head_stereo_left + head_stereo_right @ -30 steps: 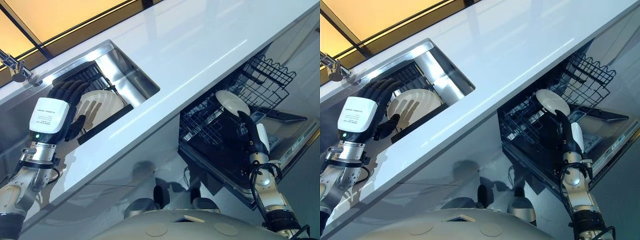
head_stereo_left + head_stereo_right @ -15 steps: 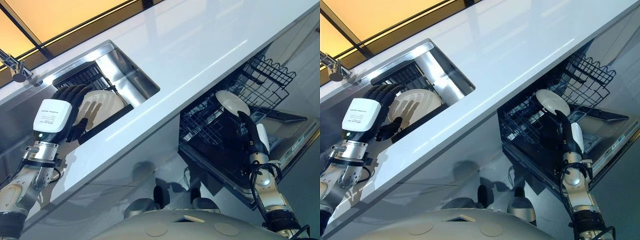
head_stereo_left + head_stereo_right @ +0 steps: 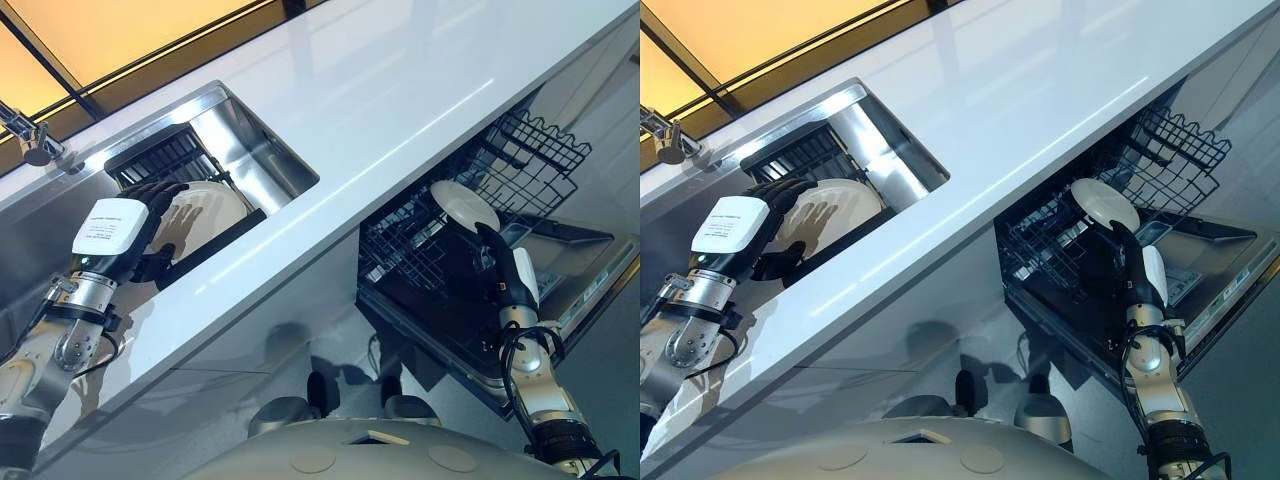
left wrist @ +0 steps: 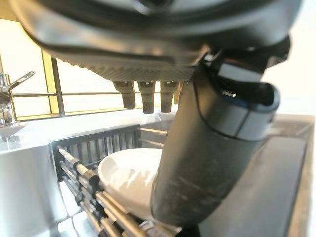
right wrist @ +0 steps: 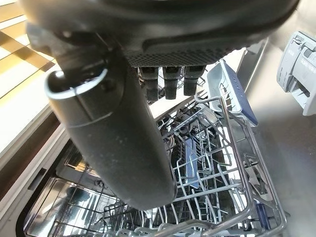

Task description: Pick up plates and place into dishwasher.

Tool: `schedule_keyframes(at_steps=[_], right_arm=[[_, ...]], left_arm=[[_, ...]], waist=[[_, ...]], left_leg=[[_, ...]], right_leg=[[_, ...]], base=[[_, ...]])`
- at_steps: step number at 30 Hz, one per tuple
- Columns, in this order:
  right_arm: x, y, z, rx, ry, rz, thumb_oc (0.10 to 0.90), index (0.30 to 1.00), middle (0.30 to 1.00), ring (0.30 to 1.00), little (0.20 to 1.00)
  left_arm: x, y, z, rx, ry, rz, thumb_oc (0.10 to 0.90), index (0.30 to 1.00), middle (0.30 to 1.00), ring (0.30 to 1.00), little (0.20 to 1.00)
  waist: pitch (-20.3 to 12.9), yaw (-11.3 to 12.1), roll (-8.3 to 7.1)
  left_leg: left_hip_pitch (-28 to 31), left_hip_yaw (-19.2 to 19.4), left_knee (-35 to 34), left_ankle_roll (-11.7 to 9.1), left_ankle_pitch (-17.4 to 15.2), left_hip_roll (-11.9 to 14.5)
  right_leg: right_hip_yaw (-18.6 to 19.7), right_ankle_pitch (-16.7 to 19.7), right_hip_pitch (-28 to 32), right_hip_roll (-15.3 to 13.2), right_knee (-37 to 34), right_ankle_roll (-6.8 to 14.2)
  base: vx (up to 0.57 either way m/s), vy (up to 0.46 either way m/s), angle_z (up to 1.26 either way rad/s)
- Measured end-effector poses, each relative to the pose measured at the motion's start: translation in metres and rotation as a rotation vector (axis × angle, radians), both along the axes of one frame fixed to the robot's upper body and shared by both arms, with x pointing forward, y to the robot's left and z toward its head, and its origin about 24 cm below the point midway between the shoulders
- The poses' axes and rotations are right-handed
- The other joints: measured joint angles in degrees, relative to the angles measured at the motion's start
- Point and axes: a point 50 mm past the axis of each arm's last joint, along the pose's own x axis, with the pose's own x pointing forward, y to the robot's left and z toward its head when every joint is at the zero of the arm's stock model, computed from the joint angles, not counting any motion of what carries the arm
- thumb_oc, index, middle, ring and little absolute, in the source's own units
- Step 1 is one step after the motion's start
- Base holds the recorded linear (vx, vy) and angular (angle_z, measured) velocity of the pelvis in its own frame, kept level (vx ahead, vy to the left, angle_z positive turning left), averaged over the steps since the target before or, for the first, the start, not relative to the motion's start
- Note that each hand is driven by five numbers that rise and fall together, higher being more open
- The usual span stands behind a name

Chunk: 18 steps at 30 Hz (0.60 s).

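the left robot hand (image 3: 112, 233) reaches, fingers relaxed, over the round white plate (image 3: 205, 205) in the steel sink (image 3: 250, 150); the right robot hand (image 3: 500, 270), fingers straight, sits by another white plate (image 3: 465, 205) in the black wire dishwasher rack (image 3: 420, 250).

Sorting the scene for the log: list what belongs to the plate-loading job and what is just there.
Job:
- plate in the sink rack
- plate in the dishwasher
- dishwasher rack
- left hand, fingers over the sink plate
- right hand

Just there:
- faucet
- countertop
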Motion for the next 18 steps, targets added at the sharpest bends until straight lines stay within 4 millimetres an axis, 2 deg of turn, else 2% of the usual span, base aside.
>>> schedule_keyframes(at_steps=[6,18], right_arm=[[0.0,-0.003,0.001,-0.009,0.009,-0.001,0.8,0.9,0.9,0.9,0.9],[0.001,-0.003,0.001,0.001,0.016,0.005,0.8,0.9,0.9,0.9,0.9]], left_arm=[[0.004,-0.004,0.007,0.048,0.057,-0.033,0.8,0.9,0.9,0.9,0.9],[0.025,-0.017,0.011,0.091,0.184,-0.091,0.8,0.9,0.9,0.9,0.9]], waist=[[0.0,0.0,0.01],[-0.2,-0.2,0.36]], left_leg=[[0.0,0.0,0.0,0.0,0.0,0.0],[0.0,-0.6,0.0,0.2,0.2,-0.4]], right_leg=[[0.0,0.0,0.0,0.0,0.0,0.0],[-0.7,0.0,0.3,-0.4,0.0,0.0]], base=[[0.0,0.0,0.0],[0.01,0.005,0.02]])
